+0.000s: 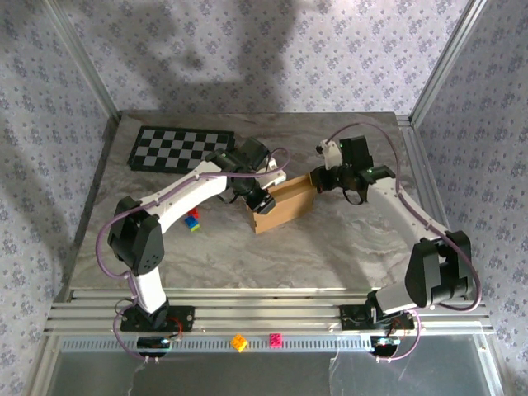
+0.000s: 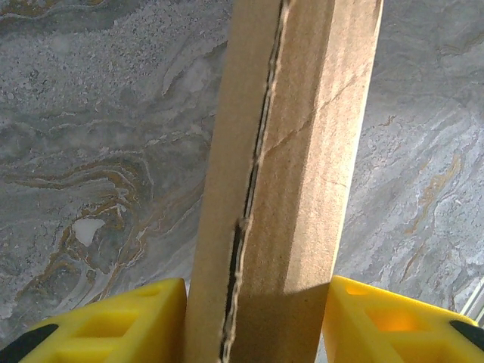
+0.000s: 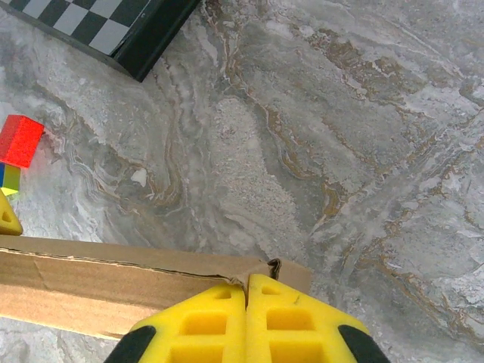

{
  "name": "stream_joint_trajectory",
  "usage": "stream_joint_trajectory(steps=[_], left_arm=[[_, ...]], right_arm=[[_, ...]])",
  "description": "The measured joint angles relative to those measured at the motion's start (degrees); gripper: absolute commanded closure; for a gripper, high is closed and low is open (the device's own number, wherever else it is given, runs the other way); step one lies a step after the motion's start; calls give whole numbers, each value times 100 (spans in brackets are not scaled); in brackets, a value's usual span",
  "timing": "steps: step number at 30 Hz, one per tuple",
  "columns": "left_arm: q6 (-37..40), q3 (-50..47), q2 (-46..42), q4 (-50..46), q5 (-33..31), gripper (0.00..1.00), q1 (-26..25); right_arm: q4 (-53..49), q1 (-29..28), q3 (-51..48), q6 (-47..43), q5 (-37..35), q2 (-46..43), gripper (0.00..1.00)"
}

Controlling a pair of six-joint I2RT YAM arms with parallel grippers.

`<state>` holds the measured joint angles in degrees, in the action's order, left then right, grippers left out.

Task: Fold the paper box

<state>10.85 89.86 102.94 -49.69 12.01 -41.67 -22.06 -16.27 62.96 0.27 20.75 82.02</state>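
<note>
The paper box [image 1: 283, 206] is a tan cardboard piece standing on edge in the middle of the marble table [image 1: 330, 247]. My left gripper [image 1: 261, 196] is at its left end. In the left wrist view the box [image 2: 295, 181] runs up between the yellow fingers [image 2: 144, 325], which are part open on both of its sides, so the left gripper [image 2: 257, 336] is not shut on it. My right gripper [image 1: 317, 179] is at the box's far right end. In the right wrist view its fingers [image 3: 204, 325] meet on the top edge of the box [image 3: 113, 276], near its corner.
A black-and-white checkerboard mat [image 1: 186, 148] lies at the back left, its corner also in the right wrist view [image 3: 113, 30]. Small coloured blocks [image 1: 193, 219] sit left of the box, with a red one behind the blue one. An orange block [image 1: 239, 342] and a pink block [image 1: 275, 339] rest on the front rail.
</note>
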Motion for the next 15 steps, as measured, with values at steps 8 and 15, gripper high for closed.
stream_joint_trajectory(steps=[8,15], left_arm=[[0,37,31,-26,-24,52,17],[-7,57,37,-26,-94,50,37]], right_arm=[[756,0,-529,63,4,-227,100],[944,7,-625,76,28,-223,100]])
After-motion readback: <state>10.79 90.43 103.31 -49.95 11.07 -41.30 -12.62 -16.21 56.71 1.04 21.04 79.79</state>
